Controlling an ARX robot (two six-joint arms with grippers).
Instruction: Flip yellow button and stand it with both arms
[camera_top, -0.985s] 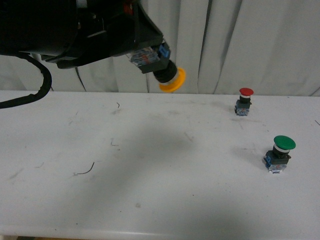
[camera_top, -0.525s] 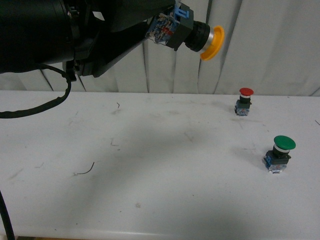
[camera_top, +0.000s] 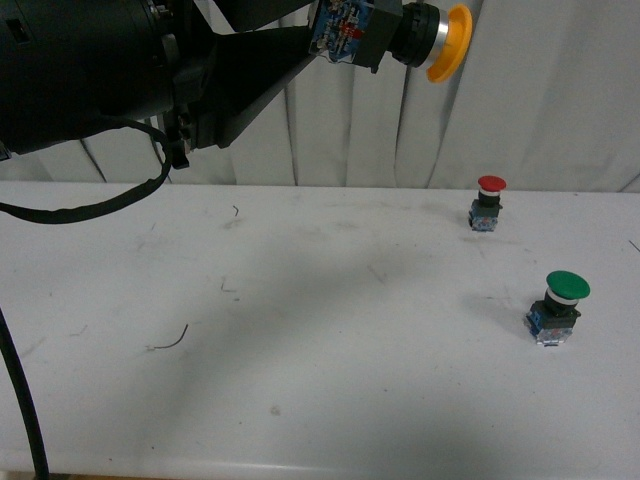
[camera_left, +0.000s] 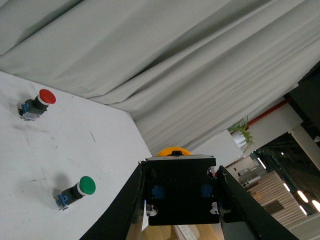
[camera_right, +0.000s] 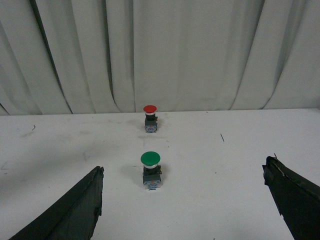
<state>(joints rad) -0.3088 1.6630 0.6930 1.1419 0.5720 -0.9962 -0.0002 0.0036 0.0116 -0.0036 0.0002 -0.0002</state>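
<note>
yellow button (camera_top: 405, 35): off the surface and high in the air, near the top of the front view, well above the other two buttons; axis roughly level, orange cap toward the robot's right, contact block toward the left arm.
left end effector (camera_left: 181, 172): clamped on the contact block of the yellow button, one finger on each side; cap just peeking past the block in the left wrist view.
right end effector (camera_right: 183, 167): fingers spread wide apart with nothing between them; low over the surface, facing the green button; absent from the front view.
surface (camera_top: 300, 330): white and scuffed, carrying the two other buttons.
red button (camera_top: 490, 203): cap up, near the curtain (camera_top: 540, 100), untouched.
green button (camera_top: 558, 308): cap up, nearer the robot than the red button and apart from it.
done, by the look of things: pick-up finished, grip firm on the base, turn apparently partway, with the cap sideways rather than up or down.
left to do: bring in the right arm, not yet engaged; finish the flip, probably with a hand-over or a steadying hold; set the yellow button upright on the surface; let go.
overall: roughly midway, with the two-arm part yet to come.
</note>
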